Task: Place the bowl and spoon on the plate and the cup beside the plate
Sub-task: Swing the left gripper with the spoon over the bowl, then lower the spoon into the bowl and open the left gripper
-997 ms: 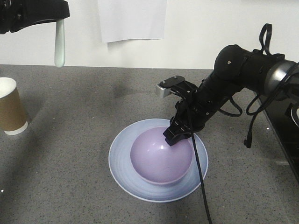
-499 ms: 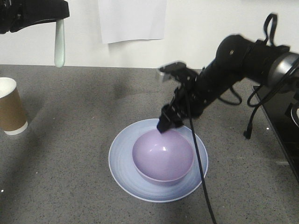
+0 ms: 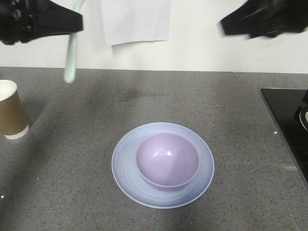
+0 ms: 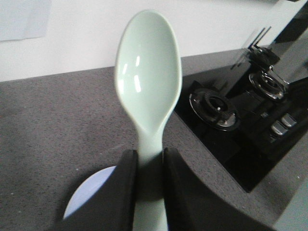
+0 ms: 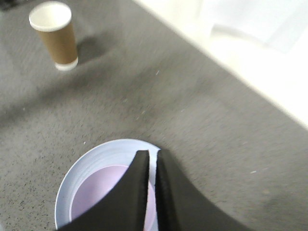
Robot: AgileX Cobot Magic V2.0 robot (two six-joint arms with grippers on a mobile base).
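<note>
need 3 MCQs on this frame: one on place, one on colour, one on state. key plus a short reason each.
1. The bowl sits:
A. off the plate, to its left
B. on the plate
C. off the plate, to its right

2. The outside of the cup is:
A. brown
B. purple
C. mint green

3. The spoon is:
A. lying in the bowl
B. lying on the plate
C. gripped by the left pincer, up in the air

Key:
1 B: the front view shows the plate's rim all round the bowl.
2 A: a brown wall with a white rim and a white base band.
3 C: the left wrist view shows both fingers clamped on the handle, and the bowl is empty.
</note>
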